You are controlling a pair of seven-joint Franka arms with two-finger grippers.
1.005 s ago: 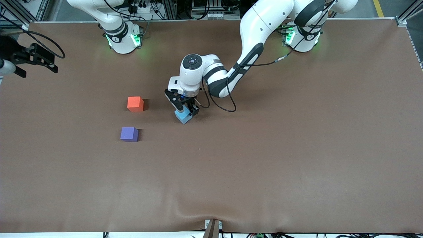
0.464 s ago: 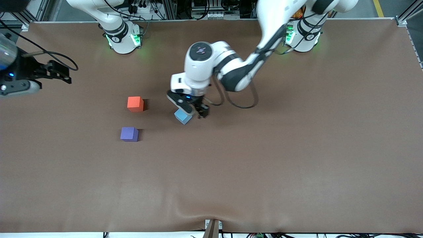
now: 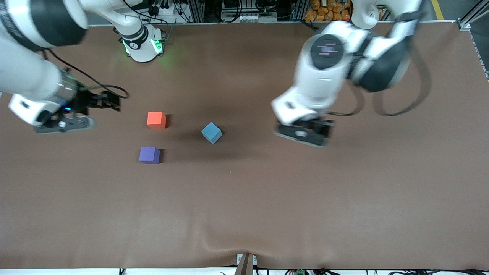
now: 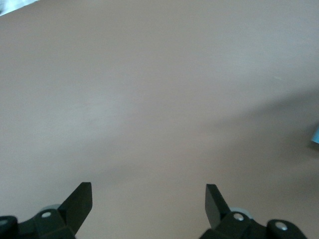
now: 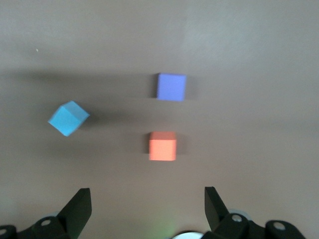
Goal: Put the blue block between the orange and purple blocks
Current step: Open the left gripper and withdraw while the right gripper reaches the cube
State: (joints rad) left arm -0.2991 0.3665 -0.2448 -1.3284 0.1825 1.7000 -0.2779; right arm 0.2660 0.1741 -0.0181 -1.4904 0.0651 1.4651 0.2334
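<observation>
The blue block [image 3: 211, 132] sits free on the brown table, turned at an angle. It lies beside the orange block [image 3: 156, 120] and the purple block [image 3: 149, 155], toward the left arm's end. The purple block is nearer the front camera than the orange one, with a gap between them. My left gripper [image 3: 305, 136] is open and empty, up over bare table toward the left arm's end from the blue block. My right gripper [image 3: 111, 102] is open and empty near the orange block, toward the right arm's end. The right wrist view shows the blue block [image 5: 68, 118], purple block [image 5: 171, 86] and orange block [image 5: 162, 146] ahead of the open right gripper [image 5: 147, 201]. The left wrist view shows the open left gripper [image 4: 148, 199] over bare table.
The brown table mat [image 3: 267, 198] spreads wide around the three blocks. The right arm's base [image 3: 141, 44] stands at the edge farthest from the front camera. A small bracket [image 3: 246, 263] sits at the table's near edge.
My left gripper has let go of the blue block, risen and swung away toward the left arm's end. My right arm has moved in toward the orange block. The blocks have not moved.
</observation>
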